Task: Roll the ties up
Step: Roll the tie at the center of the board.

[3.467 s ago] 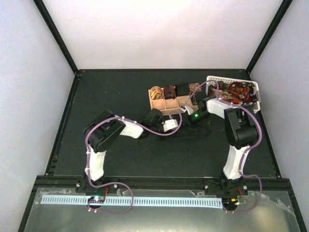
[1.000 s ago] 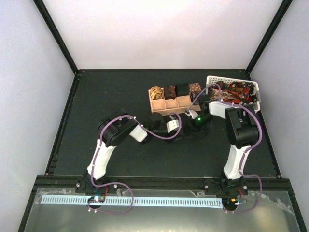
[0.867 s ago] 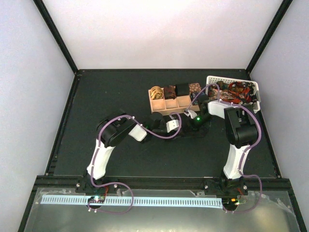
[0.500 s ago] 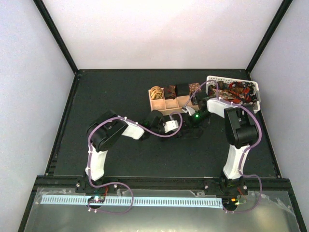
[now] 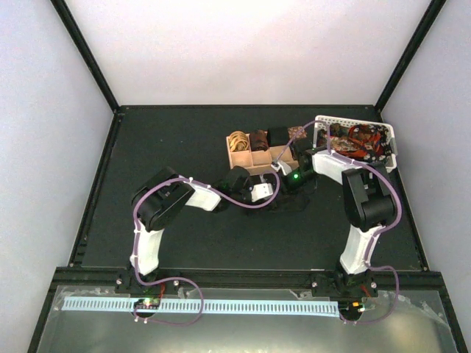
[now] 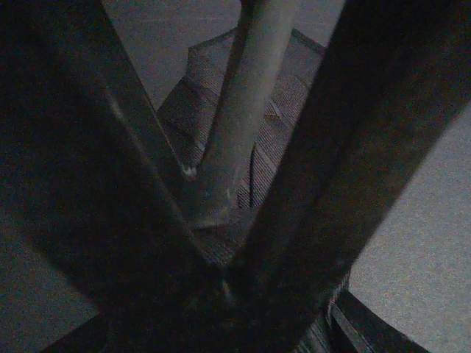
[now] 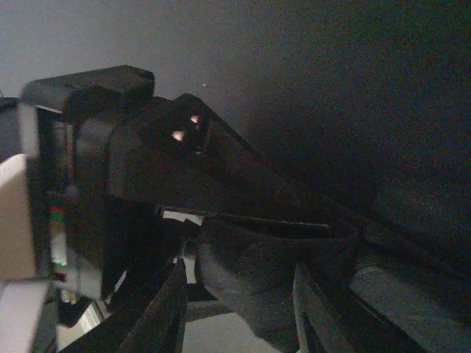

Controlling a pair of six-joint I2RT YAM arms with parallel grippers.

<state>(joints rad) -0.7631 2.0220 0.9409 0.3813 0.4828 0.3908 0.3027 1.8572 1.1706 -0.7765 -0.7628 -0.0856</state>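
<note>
A dark striped tie (image 5: 296,203) lies on the black table in front of the wooden tray (image 5: 243,159). In the left wrist view its wide end (image 6: 283,125) spreads beyond my left gripper (image 6: 221,287), whose dark fingers meet on the fabric. My left gripper (image 5: 278,197) and right gripper (image 5: 288,187) meet over it. In the right wrist view a loop of the tie (image 7: 272,272) hangs round the left gripper's finger (image 7: 294,209) and sits between my right gripper's (image 7: 239,309) spread fingers, with a gap on the left side. Rolled gold (image 5: 238,140), brown (image 5: 257,138) and black (image 5: 277,135) ties fill the tray's back row.
A fourth patterned coil (image 5: 298,132) sits at the tray's right end. The white perforated basket (image 5: 320,121) at the back right holds several loose ties, red among them (image 5: 360,136). Black frame rails edge the table.
The left elbow has swung back to the left while its gripper stays at the tie. The right gripper has moved a little left and towards the tray.
</note>
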